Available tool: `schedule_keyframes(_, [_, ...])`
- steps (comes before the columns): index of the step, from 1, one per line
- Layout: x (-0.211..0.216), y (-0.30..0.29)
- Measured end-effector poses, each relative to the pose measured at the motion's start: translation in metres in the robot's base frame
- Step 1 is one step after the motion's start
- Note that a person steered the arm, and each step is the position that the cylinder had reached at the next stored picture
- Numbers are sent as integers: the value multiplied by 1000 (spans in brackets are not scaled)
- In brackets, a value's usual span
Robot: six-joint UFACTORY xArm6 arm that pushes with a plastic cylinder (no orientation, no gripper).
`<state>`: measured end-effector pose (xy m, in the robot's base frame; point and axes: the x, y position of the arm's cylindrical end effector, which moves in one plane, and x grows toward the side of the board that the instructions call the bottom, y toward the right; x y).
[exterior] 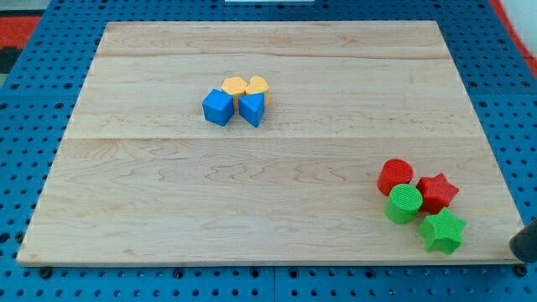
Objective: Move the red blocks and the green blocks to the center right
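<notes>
The surface (268,210) is a big, pale wooden board made of long planks with lines running from side to side. It lies on a blue sheet (33,126) full of little round holes. The sheet shows all around the board. Some red (21,29) peeks in at the view's top left corner, and a bit more shows at the top right.

My arm ends in a dark rod and not a pincer, so nothing is being held or squeezed. Only the low end of the rod shows, at the view's right edge near the bottom. My tip (520,250) is at the board's corner, over the board. It touches no block.

The red and green blocks sit in one tight bunch to the view's left of my tip, in the board's bottom right part. The green star (442,231) is nearest my tip, with a gap between them. The red star (437,192) is just above the green star. The green round block (404,203) is left of both stars and touches the red star. The red round block (395,176) sits right above the green round one.

Far off from my tip, up and to the view's left, is another small bunch. A blue cube (218,107) sits by a second blue block (252,109). Two yellow blocks (234,85) (258,85) sit side by side just behind them. I cannot tell those last three shapes for sure.
</notes>
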<state>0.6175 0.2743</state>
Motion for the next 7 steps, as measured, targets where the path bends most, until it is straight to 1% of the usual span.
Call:
schedule_keyframes(1, [0, -49])
schedule_keyframes(3, [1, -65])
schedule_keyframes(4, [-21, -87])
schedule_keyframes(5, [-48, -88])
schedule_keyframes(7, [-66, -87])
